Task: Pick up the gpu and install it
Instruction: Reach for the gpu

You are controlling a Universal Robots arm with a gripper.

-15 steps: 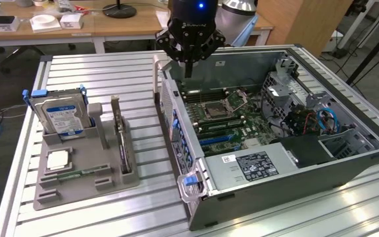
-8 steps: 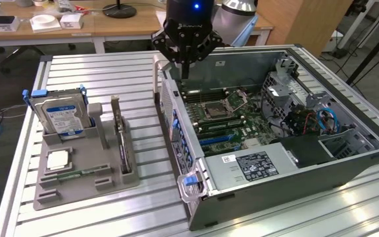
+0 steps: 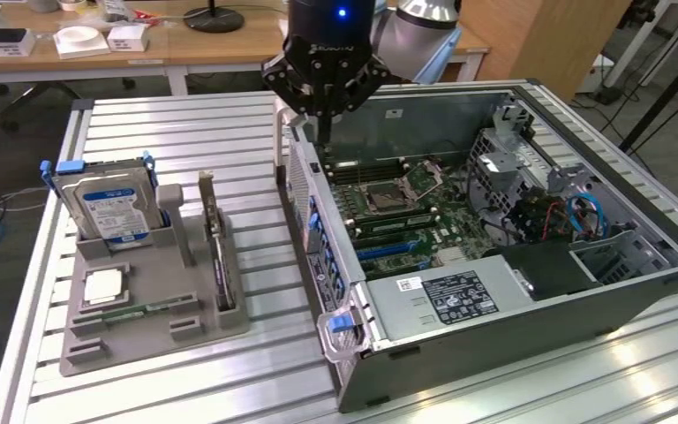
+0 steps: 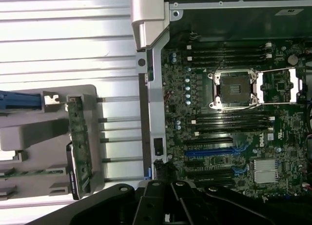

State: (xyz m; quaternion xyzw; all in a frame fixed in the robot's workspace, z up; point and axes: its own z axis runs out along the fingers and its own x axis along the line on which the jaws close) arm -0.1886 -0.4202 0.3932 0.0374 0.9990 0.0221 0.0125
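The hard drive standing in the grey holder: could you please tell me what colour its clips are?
The clips are blue, best in the exterior view.

The gripper [image 3: 322,132] hangs with its fingers pressed together and empty, above the case [image 3: 551,327] wall edge. The motherboard [image 3: 401,208] lies just below the fingers, toward the exterior view's right. The gpu [image 3: 219,256] stands upright in the holder [image 3: 127,340], well apart from the fingers toward the exterior view's left, near the drive [image 3: 106,208].
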